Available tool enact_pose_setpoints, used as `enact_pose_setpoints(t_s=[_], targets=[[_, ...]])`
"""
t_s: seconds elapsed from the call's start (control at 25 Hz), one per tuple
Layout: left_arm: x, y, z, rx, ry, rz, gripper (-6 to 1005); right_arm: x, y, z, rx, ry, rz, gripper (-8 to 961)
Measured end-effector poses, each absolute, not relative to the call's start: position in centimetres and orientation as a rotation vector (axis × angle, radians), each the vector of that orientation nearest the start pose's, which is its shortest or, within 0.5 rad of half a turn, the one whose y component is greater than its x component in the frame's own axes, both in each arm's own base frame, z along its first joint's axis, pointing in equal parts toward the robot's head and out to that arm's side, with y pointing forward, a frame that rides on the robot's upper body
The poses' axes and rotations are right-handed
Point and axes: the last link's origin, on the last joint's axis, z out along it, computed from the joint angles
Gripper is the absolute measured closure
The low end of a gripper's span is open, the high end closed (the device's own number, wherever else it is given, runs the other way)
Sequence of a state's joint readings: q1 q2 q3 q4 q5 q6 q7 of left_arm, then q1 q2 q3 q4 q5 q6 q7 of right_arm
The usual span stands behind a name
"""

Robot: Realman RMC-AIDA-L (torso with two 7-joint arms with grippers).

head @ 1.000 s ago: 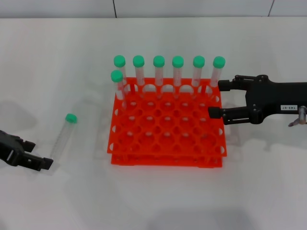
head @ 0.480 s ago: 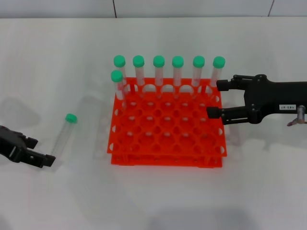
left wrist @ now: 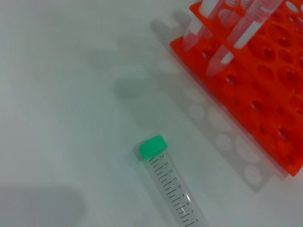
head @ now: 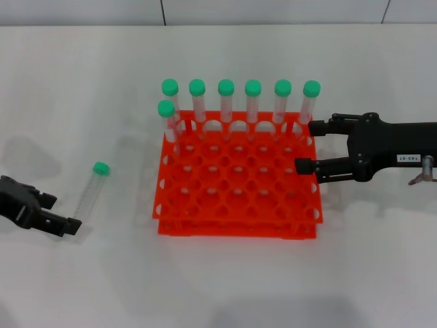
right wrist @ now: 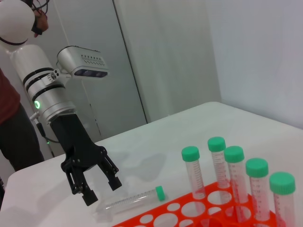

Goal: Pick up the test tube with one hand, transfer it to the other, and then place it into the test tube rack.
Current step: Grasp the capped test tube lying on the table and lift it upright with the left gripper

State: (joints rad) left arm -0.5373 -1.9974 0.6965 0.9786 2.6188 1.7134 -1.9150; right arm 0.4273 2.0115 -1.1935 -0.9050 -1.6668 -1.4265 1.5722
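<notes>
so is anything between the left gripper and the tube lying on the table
Nothing visible. The left gripper, fingers open, sits just off the clear end of the test tube, with only bare table between them. The rack stands off to the side.

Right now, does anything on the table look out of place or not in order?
Yes. One test tube lies flat on the table, left of the test tube rack, while seven others stand upright in it. The left gripper is open near its base; the right gripper waits open beside the rack.
</notes>
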Motion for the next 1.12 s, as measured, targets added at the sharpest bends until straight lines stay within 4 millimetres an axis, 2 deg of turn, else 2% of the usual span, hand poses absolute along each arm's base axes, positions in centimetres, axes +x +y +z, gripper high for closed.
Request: enact_pose_setpoints(t_s=[0.48,1.12], targets=[[-31.43,31.55,6.63,-2.698,-1.165,0.230,153,22.21,33.54,0.44,-2.810,0.510,0.649,99],[-30.86,32.38,5.90,-2.717,-1.146,0.262,168,22.30,33.49,0.38,-2.808,0.511,0.651,99]])
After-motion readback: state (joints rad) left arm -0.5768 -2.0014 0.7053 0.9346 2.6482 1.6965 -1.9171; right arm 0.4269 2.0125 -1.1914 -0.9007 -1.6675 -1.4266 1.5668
